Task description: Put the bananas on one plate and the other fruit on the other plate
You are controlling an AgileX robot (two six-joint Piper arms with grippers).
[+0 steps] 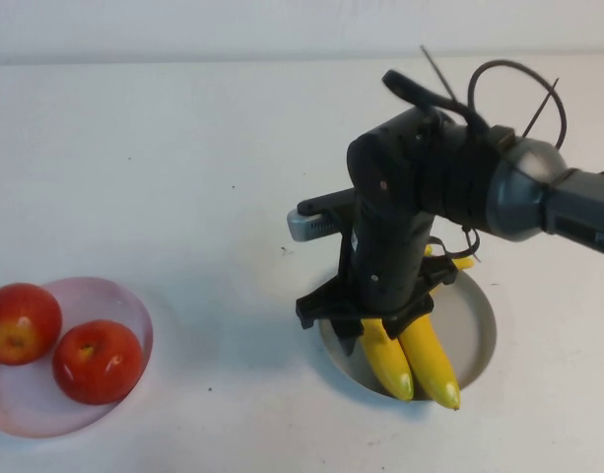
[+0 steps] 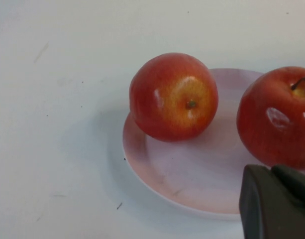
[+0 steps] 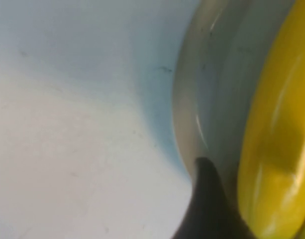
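Yellow bananas (image 1: 410,360) lie under the downward-pointing right end effector (image 1: 372,320), fingers spread.

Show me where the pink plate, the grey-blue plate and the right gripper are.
pink plate (image 1: 124,301): high view, bare rim.
grey-blue plate (image 1: 474,330): high view, bare inner surface.
right gripper (image 1: 372,325): high view, between its fingertips, above the bananas (image 1: 430,365).

place: lab test bench | cue: bare white table (image 1: 183,168), robot arm (image 1: 538,197)
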